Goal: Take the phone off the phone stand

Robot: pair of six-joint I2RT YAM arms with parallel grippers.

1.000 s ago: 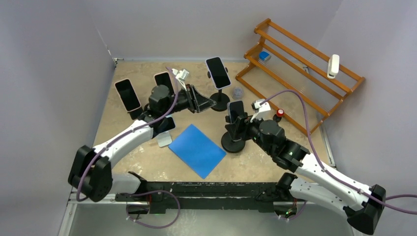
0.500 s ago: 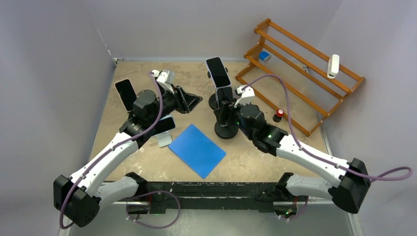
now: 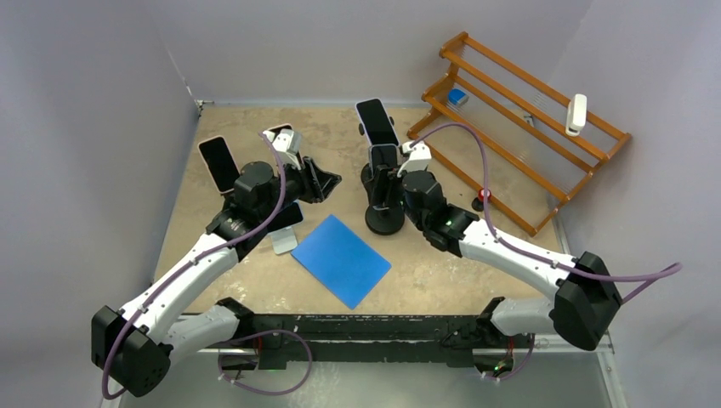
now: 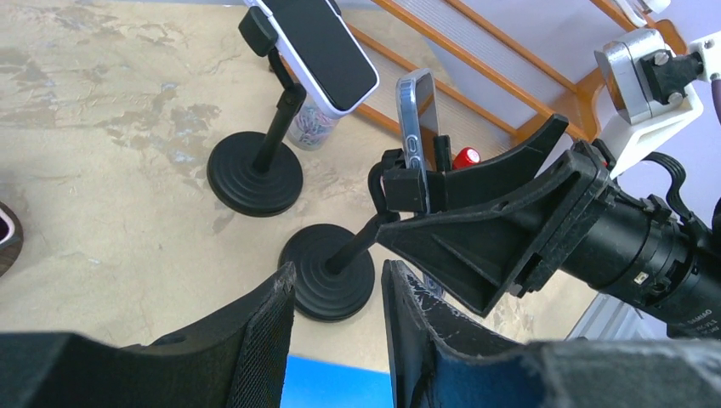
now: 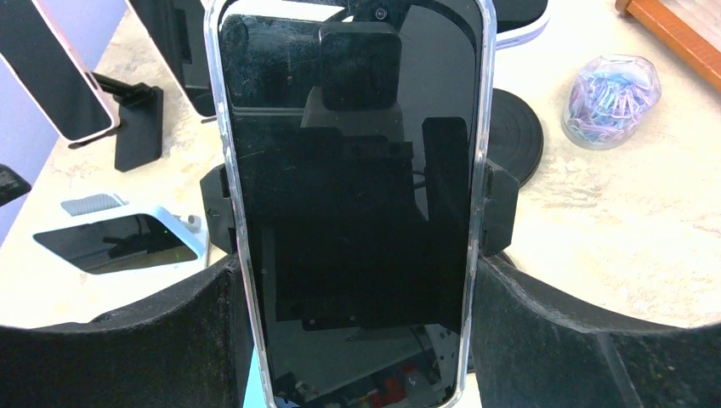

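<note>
A black phone in a clear case stands upright in the clamp of a black round-based phone stand. My right gripper is shut on the phone, one finger pressed against each long edge. In the top view the right gripper sits at the phone, above the stand base. The left wrist view shows the phone edge-on and the stand base. My left gripper is open and empty, to the left of the stand; it also shows in the left wrist view.
A second phone on a taller stand is just behind. More phones on stands stand at the left, one phone leans back in a low stand. A blue sheet lies in front. A wooden rack stands at the right, a paperclip jar nearby.
My right gripper, with the phone and its stand, has moved left and away toward the taller stand. My left gripper has drawn back to the left.
</note>
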